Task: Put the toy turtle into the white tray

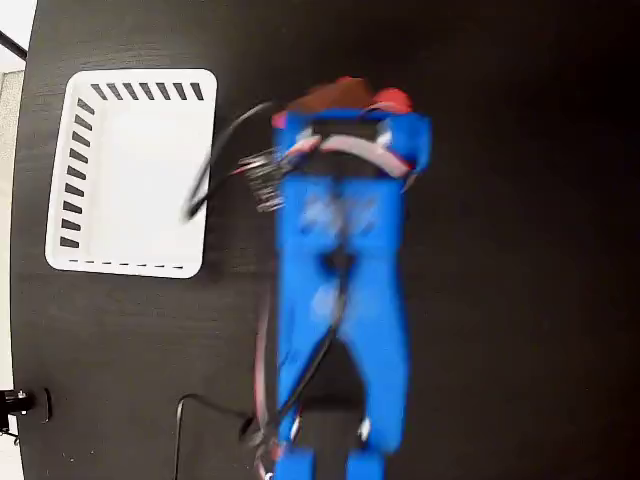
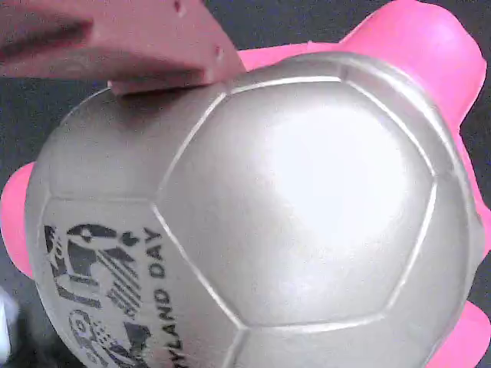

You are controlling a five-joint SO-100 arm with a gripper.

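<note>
Fixed view, overhead: blue arm [image 1: 340, 300] reaches up the frame across a black surface [image 1: 520, 250]; image is motion-blurred. White tray [image 1: 135, 170] lies on the surface at upper left, well apart from the arm's tip, long axis running up-down, slanted slots visible along its top and left walls. Its floor shows nothing in it. A dark cable [image 1: 215, 165] loops from the arm toward the tray's right edge.

At the arm's far end, a brownish and red shape shows just above the blue housing: the toy turtle [image 1: 345, 95], mostly hidden under the arm. It sits to the right of the tray, outside it.

Wrist view: the turtle [image 2: 261, 222] fills nearly the whole frame. Shiny silver-beige shell with raised seams, black printed mark and lettering at lower left, pink body parts at upper right, left edge and lower right.

End effector [image 2: 153, 57]: one pinkish finger [image 2: 115, 42] lies against the top of the shell. The opposing finger is out of sight, so I cannot tell whether the turtle is gripped or how wide the opening is.
</note>
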